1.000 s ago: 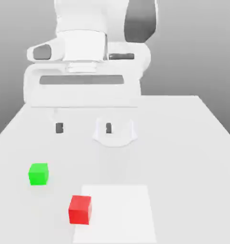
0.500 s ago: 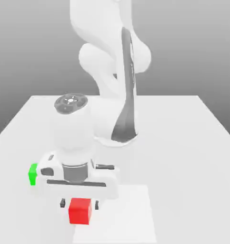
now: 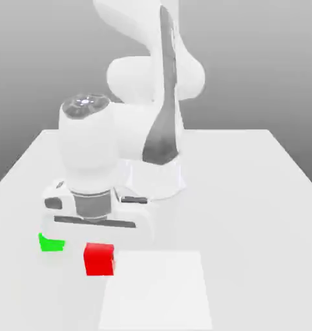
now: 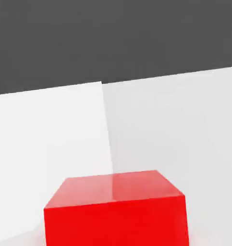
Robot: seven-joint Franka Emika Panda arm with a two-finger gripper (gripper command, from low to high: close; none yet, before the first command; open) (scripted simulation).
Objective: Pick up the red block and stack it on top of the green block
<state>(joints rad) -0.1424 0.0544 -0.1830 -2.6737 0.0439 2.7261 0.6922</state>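
Note:
The red block [image 3: 99, 259] hangs just under the white hand, off the table, and moves along with it. It looms close in the hand view as a red block [image 4: 116, 209] over the white table. My gripper [image 3: 98, 249] is shut on it, with the fingers tucked behind the block and the hand's body. The green block [image 3: 51, 244] rests on the table just toward the exterior view's left of the red one, its upper part hidden by the hand.
The white table [image 3: 249, 194] stretches wide toward the exterior view's right. A paler square patch [image 3: 155, 291] lies on it near the front edge, beside the red block. The arm's base [image 3: 155, 184] and bulky links stand behind the hand.
The hand came down around the red block, closed on it, and has now carried it up and toward the exterior view's left, nearer the green block.

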